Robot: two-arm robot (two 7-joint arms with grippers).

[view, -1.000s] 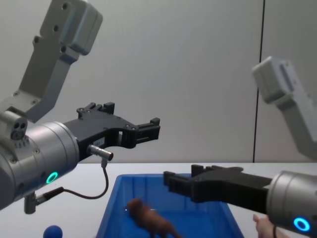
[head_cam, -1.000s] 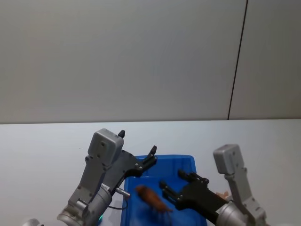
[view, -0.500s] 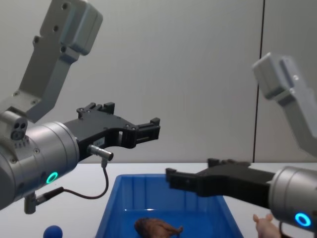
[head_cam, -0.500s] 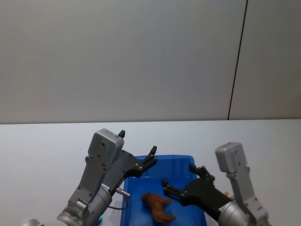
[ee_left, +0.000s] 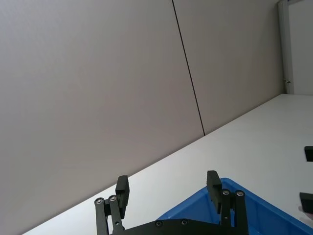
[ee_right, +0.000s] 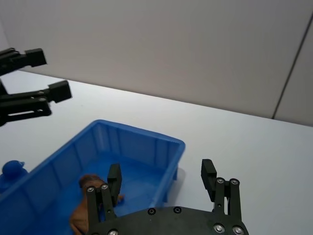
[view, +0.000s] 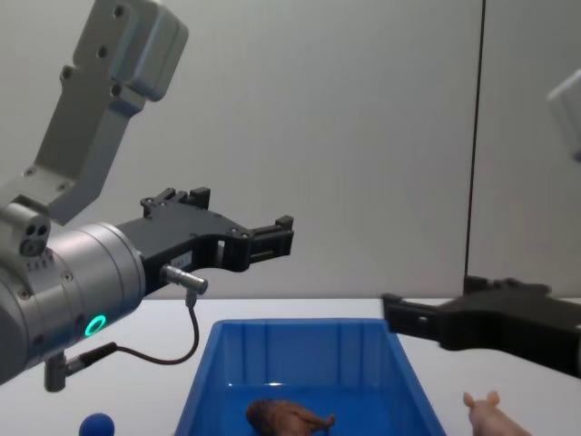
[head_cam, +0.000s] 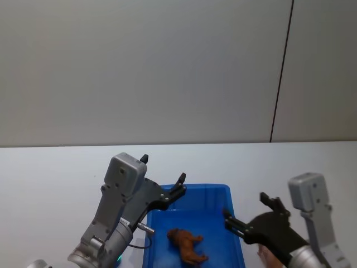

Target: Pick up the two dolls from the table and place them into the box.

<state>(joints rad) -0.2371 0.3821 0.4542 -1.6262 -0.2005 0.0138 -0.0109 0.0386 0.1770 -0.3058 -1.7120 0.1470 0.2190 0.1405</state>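
The reddish-brown doll is lying in the blue box, the pink doll on the desk just right of it. The right pincer is hovering wide open by the box's right rim; the left pincer is gaping above the box's left rim.

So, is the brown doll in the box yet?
In: the reddish-brown doll lies on the floor of the blue box, with the walls all around it.

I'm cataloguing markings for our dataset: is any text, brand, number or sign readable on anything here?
None: no readable text on the box, the reddish-brown doll, the pale pink doll, the left gripper or the right gripper.
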